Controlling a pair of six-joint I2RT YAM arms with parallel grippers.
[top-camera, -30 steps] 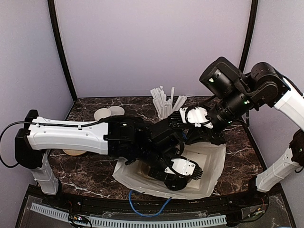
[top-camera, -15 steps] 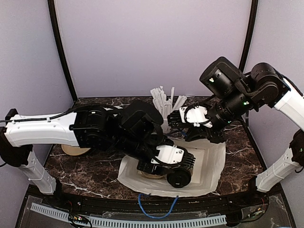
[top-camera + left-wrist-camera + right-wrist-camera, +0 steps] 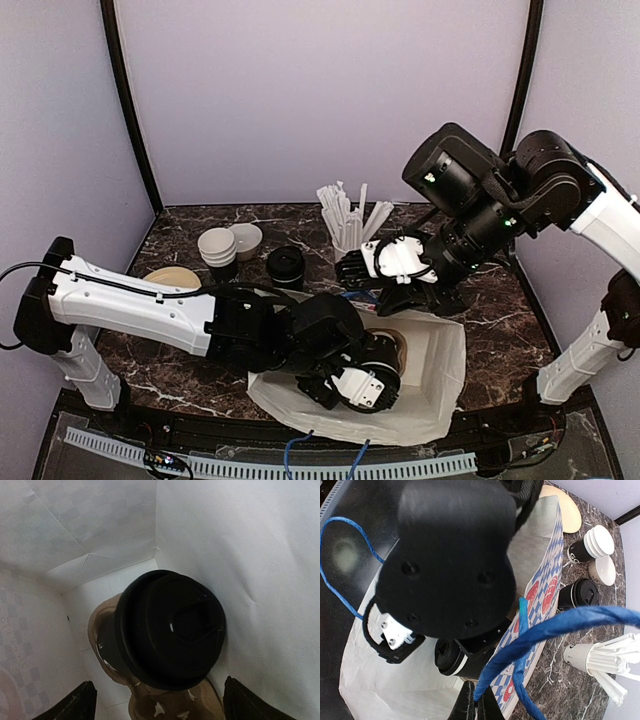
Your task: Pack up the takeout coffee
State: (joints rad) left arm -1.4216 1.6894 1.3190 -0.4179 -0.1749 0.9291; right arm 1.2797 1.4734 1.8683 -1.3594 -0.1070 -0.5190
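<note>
The takeout coffee (image 3: 170, 630) was seen from above at the centre of the left wrist view. It was a small black paper cup capped with a black plastic lid, whose domed top carried a raised rim and an oval recess. Only a strip of the cup's black wall was shown, under the lid's left edge. The cup was laid on its side on a brown pulp carrier (image 3: 96, 625), which was laid on the floor of a white paper bag (image 3: 250, 555), close to the bag's right wall and near its back corner.

The left gripper (image 3: 159, 704) was held above the cup inside the bag. Its 2 black fingertips (image 3: 80, 702) were set wide apart at the lower left and lower right of the frame, and the cup was touched by neither.

In the top external view the bag was placed at the lower centre on the dark marble table (image 3: 160, 365), and the cup itself could be partly made out there. The right gripper (image 3: 472, 702) was found at the bottom centre of the right wrist view, its fingers pressed together on the bag's blue handle (image 3: 560, 625).

Behind the bag, a white cup of straws (image 3: 345, 215), a stack of lidless black cups (image 3: 218, 250) and a low stack of black lids (image 3: 286, 268) were set out.
</note>
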